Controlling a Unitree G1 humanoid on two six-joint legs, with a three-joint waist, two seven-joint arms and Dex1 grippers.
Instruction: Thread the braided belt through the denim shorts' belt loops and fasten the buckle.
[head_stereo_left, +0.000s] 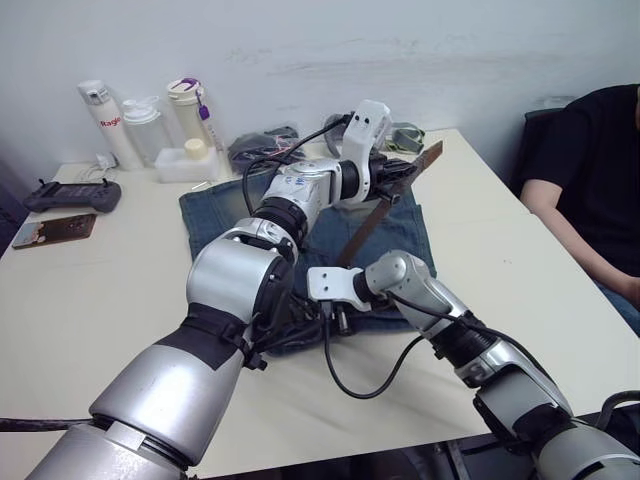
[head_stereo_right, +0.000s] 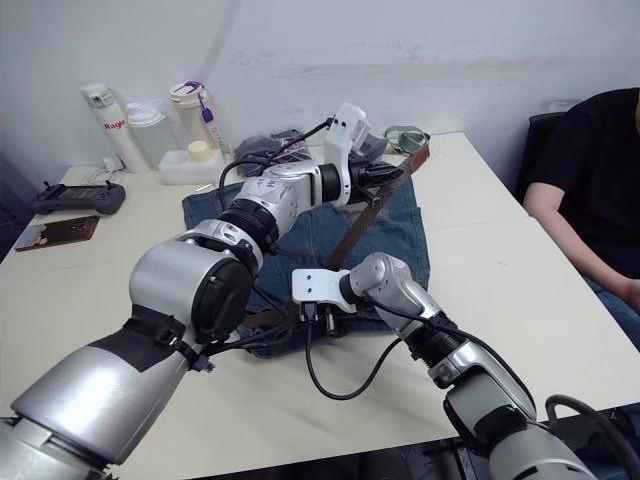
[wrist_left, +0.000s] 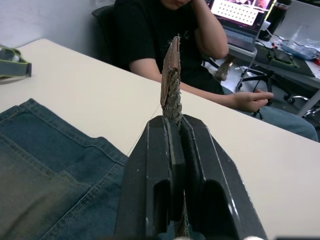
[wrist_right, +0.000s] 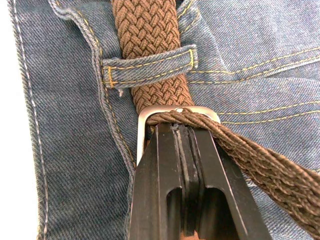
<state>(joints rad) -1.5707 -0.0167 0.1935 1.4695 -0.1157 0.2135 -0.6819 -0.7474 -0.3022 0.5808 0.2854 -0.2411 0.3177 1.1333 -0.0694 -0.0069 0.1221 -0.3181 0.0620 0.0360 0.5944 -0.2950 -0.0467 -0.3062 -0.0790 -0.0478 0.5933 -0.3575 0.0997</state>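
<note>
The denim shorts (head_stereo_left: 215, 215) lie flat on the white table. The braided belt (wrist_right: 147, 30) runs under a belt loop (wrist_right: 150, 65) on the waistband to its silver buckle (wrist_right: 142, 131). My right gripper (wrist_right: 181, 127) is shut with its tips at that buckle, under the strap that crosses it. From the buckle the strap (head_stereo_left: 372, 222) rises slanting over the shorts toward the far side. There my left gripper (wrist_left: 173, 120) is shut on the belt, whose tan end (wrist_left: 171, 60) sticks out past the fingers and is held up off the table.
Bottles (head_stereo_left: 105, 125) and a white box stand at the back left, with a black controller (head_stereo_left: 70, 195) and a phone (head_stereo_left: 55, 230) nearby. A grey padded strap (head_stereo_left: 405, 135) and a dark bundle (head_stereo_left: 260, 145) lie behind the shorts. A person (head_stereo_left: 590, 180) sits at the table's right side.
</note>
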